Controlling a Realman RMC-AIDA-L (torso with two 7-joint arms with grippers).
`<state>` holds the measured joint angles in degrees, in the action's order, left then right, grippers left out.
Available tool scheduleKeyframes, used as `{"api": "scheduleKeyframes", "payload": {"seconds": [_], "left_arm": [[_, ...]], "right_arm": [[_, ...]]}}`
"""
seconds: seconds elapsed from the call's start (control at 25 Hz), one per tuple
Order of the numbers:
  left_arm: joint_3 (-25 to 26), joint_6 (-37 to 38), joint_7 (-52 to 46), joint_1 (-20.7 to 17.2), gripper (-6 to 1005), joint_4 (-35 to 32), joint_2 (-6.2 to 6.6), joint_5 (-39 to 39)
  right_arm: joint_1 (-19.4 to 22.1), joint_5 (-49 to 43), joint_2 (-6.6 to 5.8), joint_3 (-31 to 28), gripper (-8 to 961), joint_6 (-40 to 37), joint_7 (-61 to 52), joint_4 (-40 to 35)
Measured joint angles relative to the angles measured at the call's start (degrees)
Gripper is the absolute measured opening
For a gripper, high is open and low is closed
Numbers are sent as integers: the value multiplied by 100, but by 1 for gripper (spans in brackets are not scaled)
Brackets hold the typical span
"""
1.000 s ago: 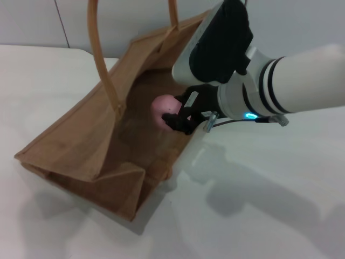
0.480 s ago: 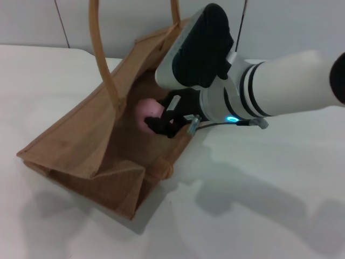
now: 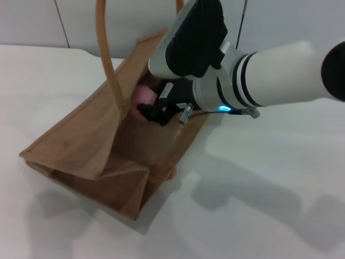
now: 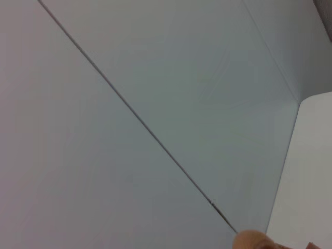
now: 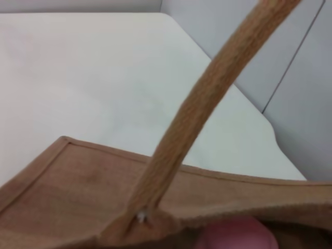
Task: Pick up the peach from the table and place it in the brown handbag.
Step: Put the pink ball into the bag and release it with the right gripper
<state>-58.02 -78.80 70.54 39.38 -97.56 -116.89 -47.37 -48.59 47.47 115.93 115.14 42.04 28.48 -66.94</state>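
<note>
The brown handbag (image 3: 81, 140) lies open on the white table (image 3: 259, 205), its mouth toward the right. My right gripper (image 3: 153, 110) reaches inside the bag's mouth and is shut on the pink peach (image 3: 143, 96), holding it within the opening, under the upper wall. The right wrist view shows a tan handle (image 5: 207, 98), the bag's rim (image 5: 67, 171) and the top of the peach (image 5: 236, 236). The left gripper does not show in any view; the left wrist view shows mostly the grey wall, with a bit of the white table.
One tan handle (image 3: 105, 48) arches up at the bag's left side, the other (image 3: 178, 6) rises behind my right arm. The table's far edge meets a grey wall (image 3: 32, 21). Bare tabletop lies to the right and front of the bag.
My right gripper has moved left and farther into the bag's mouth with the peach in it. The bag has shifted slightly.
</note>
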Motion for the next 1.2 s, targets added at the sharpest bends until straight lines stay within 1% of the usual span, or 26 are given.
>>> {"api": "scheduleKeyframes", "payload": {"seconds": [0.2,0.4,0.72,0.96,1.2], "left_arm": [[-57,63,-4,0,120,0,0,-47],[-79,75,-5,0,120,0,0,-58],[-87,124,-6,0,120,0,0,-62],[-86,146,-11,-35,121,3,0,-62],[-52,147,-13,-119,121,35,2,-59]], "right_arm": [[-166,43,-1,13,400,-42,56,265],[-341,278,4,122,401,-97,202,480],[-360,447,17,209,506,-320,277,645],[-362,448,17,214,751,-273,279,716],[-374,353,-9,77,888,-104,251,727]]}}
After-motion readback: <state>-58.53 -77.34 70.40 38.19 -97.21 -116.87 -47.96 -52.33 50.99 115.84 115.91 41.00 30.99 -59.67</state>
